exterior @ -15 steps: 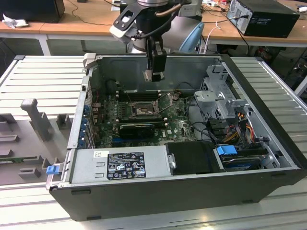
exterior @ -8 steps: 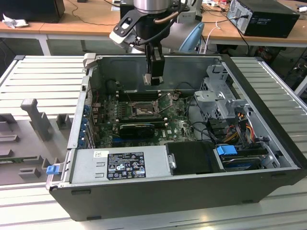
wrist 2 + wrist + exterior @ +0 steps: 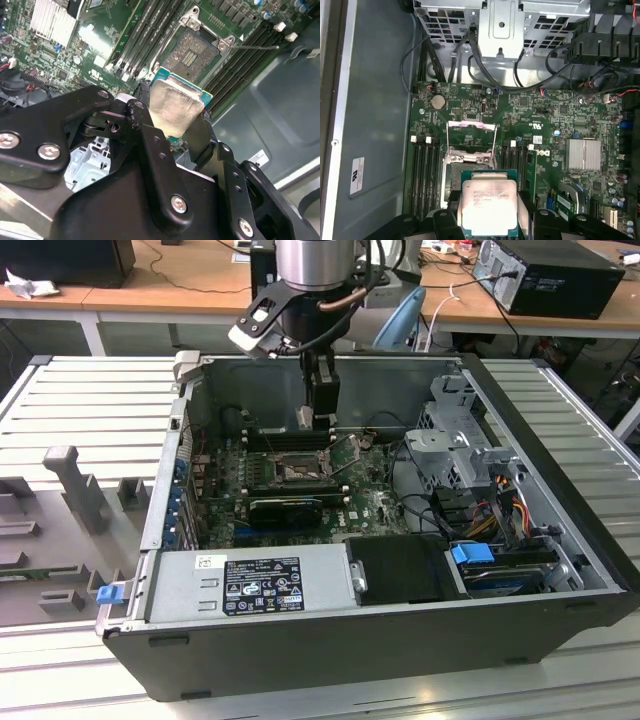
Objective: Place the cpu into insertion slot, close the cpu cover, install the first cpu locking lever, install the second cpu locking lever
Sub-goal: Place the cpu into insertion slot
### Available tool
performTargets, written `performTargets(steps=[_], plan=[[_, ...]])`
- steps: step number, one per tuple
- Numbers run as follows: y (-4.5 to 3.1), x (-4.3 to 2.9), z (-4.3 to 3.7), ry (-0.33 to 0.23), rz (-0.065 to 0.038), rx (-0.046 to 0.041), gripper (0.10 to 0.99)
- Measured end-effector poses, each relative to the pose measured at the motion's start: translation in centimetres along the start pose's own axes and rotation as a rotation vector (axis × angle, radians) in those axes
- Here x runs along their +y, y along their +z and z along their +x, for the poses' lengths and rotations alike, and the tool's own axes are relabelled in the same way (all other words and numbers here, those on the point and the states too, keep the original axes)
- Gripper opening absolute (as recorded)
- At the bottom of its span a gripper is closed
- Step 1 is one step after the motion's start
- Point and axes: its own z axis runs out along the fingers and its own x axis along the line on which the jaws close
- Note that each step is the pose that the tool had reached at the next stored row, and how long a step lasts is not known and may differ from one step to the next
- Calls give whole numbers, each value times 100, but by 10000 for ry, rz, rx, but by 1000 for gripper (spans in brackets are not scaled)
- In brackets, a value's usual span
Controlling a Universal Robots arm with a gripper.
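**CPU held over slot, not yet seated**

Gripper (image 3: 318, 420) hangs inside the case (image 3: 420, 640), above the board (image 3: 555, 115). Fingers (image 3: 202, 132) are clamped on two opposite edges of the cpu (image 3: 175, 107), with its pale face toward both wrist cameras. The hold looks square, with no tilt that I can make out. Slot (image 3: 196, 52) lies bare, below and apart from the chip. Cover (image 3: 471, 125) appears swung up clear of it (judged from the first wrist view; hinge side hard to tell). One lever (image 3: 255, 47) sticks out to the side of the slot.

Judgement for this step:
- Square the chip's edges to the slot's rim before any descent.
- Keep it level and come straight down.
- Avoid sliding sideways on the contacts, which would likely bend.
- Release only when the chip sits flat within the rim.
- Mind finger clearance against the memory slots (image 3: 145, 35) just beside the slot.
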Motion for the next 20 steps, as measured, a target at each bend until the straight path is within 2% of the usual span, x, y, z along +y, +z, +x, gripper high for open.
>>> performTargets(steps=[4, 8, 9, 10, 15, 20], plan=[[100, -15, -1, 21, 0, -2, 529], [135, -19, -2, 32, 0, -21, 529], [228, -104, 1, 42, 1, -21, 529], [312, -110, 10, 396, -2, -51, 529], [453, -146, 43, 395, -3, -51, 529], [549, -156, 51, 390, -2, -51, 529]])
